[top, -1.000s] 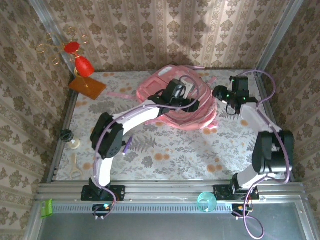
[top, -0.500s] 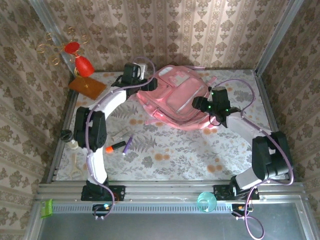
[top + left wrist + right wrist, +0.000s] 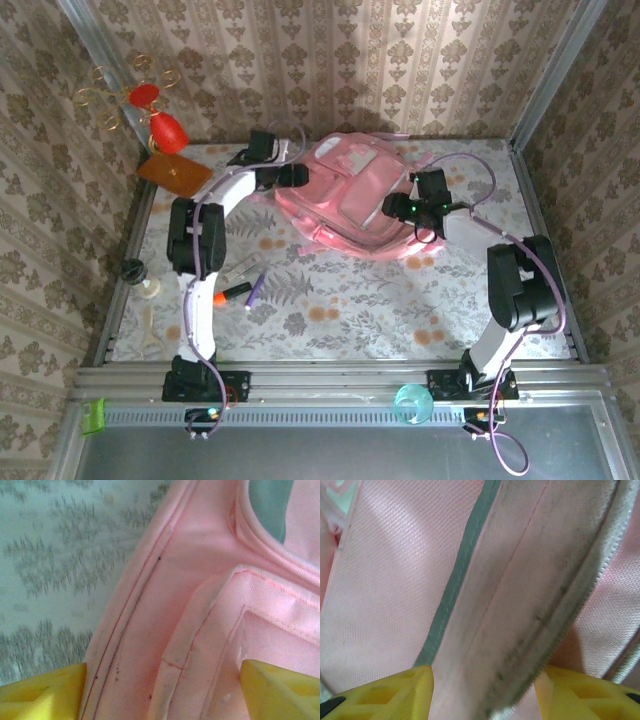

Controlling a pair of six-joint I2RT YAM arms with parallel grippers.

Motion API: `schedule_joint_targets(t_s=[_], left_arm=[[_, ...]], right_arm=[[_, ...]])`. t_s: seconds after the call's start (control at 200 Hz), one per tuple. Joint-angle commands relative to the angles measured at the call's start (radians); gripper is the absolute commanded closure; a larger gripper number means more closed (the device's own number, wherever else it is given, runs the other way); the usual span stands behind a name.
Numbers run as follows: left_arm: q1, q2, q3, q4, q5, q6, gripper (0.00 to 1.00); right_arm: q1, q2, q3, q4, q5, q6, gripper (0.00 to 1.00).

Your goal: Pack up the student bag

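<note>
Coming down to the student bag (image 3: 355,205), your left gripper (image 3: 290,176) now sits with jaws wide apart at its 10 o'clock edge. The bag, 12 o'clock on the table (image 3: 330,300), has flopped flat and probably needs opening again. At its 3 o'clock, you can't tell if your right gripper (image 3: 397,208) is pinching.

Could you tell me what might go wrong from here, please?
The left gripper and right gripper each straddle loose fabric of the bag; closing may catch only a fold that slips out. Pulling from both sides could drag the bag away from the pens lying unpacked on the table.
</note>
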Motion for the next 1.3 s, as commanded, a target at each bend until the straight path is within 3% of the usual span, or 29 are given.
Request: schedule_joint_targets(t_s=[0.0,0.195,0.42,0.635,0.775,0.85,0.96,1.065,1.295], left_arm=[[-0.026,-0.127,-0.173,0.034,0.106,-0.064,0.23],[-0.085,-0.308,-0.443,0.144,0.055,-0.096,0.24],[-0.091,-0.471,-0.594,0.166,-0.203,-0.034,0.13],[-0.056,-0.382,-0.551,0.174,0.042,-0.058,0.1],[-0.04,-0.335,-0.535,0.192,0.092,-0.086,0.11],[-0.035,-0.325,-0.553,0.229,0.132,-0.112,0.14],[-0.035,-0.325,-0.59,0.278,0.15,-0.147,0.21],[-0.035,-0.326,-0.621,0.308,0.159,-0.17,0.3],[-0.035,-0.327,-0.63,0.308,0.15,-0.169,0.53]], right_arm=[[-0.024,0.056,0.089,-0.094,0.028,-0.069,0.45],[-0.022,0.049,0.195,-0.208,0.111,-0.146,0.46],[0.136,-0.228,0.04,-0.233,0.207,-0.161,0.42],[0.307,-0.356,-0.142,-0.136,0.109,-0.021,0.43],[0.395,-0.389,-0.171,-0.16,0.299,-0.003,0.42],[0.395,-0.398,-0.185,-0.156,0.327,-0.006,0.42],[0.421,-0.366,-0.199,-0.083,0.211,0.063,0.42],[0.495,-0.296,-0.212,0.009,0.188,0.135,0.43],[0.554,-0.167,-0.217,0.157,0.258,0.307,0.52]])
